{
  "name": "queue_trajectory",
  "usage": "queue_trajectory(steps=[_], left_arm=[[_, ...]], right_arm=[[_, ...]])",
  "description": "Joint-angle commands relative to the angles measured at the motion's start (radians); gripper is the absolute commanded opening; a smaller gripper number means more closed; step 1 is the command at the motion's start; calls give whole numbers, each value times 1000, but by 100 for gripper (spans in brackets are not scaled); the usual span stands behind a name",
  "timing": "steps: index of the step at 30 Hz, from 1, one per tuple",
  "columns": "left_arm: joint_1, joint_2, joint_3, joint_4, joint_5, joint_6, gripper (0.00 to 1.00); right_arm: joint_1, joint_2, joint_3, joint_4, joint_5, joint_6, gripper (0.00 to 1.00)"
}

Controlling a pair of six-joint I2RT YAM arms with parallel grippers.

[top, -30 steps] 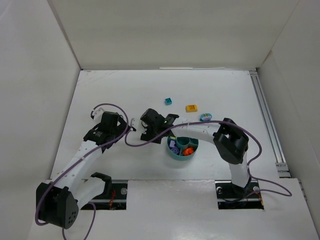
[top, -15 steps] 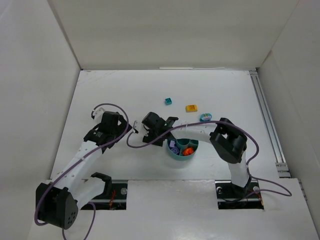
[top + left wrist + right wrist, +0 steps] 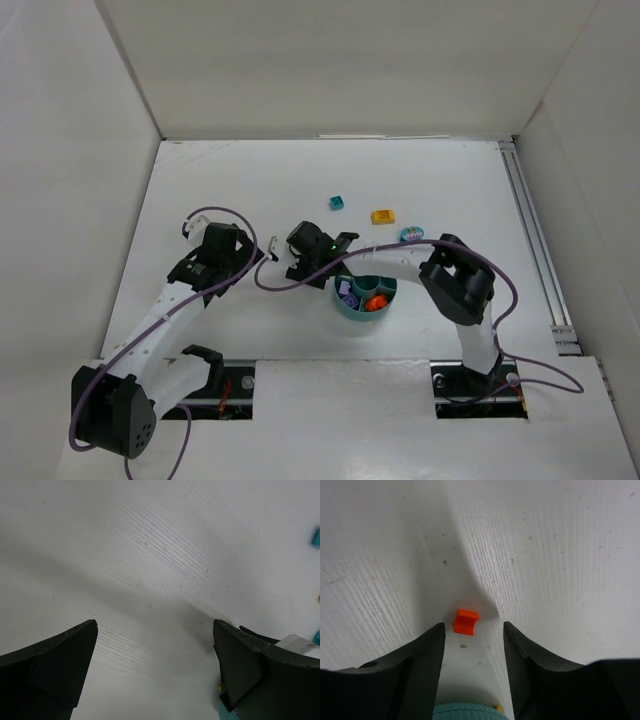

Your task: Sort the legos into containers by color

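Observation:
The round teal dish (image 3: 365, 294) sits in front of the right arm and holds purple bits (image 3: 347, 292) and orange bits (image 3: 376, 301). My right gripper (image 3: 297, 268) reaches left past the dish. In the right wrist view it (image 3: 473, 630) is open, low over the table, with a tiny orange lego (image 3: 465, 621) just beyond its tips, near the left finger. The dish rim (image 3: 470, 713) shows behind the fingers. My left gripper (image 3: 260, 256) is open and empty (image 3: 155, 630) over bare table, close to the right gripper.
A teal brick (image 3: 337, 202), a yellow-orange brick (image 3: 382, 216) and a bluish oval piece (image 3: 411, 234) lie on the table beyond the dish. White walls close in the table on three sides. A metal rail (image 3: 535, 250) runs along the right edge.
My right gripper shifted slightly right and came down, staying beside the dish. The left arm has barely moved.

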Motion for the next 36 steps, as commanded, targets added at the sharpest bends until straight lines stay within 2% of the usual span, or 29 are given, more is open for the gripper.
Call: queue_trajectory(steps=[1,7,12,17,27,30,34,35,36], left_arm=[[-4,-10,16,0,-20,-8,100],[-4,-10,16,-10,-29,-17,100],[-4,-10,16,-19,-29,-17,100],[-4,-10,25,-28,-38,-17,100],[-4,-29,25,-28,-29,-8,100],[-4,-29,25,-28,-29,-8,100],[-4,-29,25,-28,-29,-8,100],[-4,-29,25,-28,-20,-8,100],[-4,-29,25,-28,-20,-8,100]], right_arm=[[-1,16,-6,37,-25,14,54],[-1,27,-6,37,-15,25,35],[-1,16,3,46,-15,36,24],[-1,-40,3,56,-24,36,17],[-1,-303,-75,86,-82,27,17],[-1,-303,-84,86,-96,18,21],[-11,-185,-46,63,-96,27,31],[-11,-167,-35,63,-84,36,38],[-11,-148,-35,53,-84,36,41]])
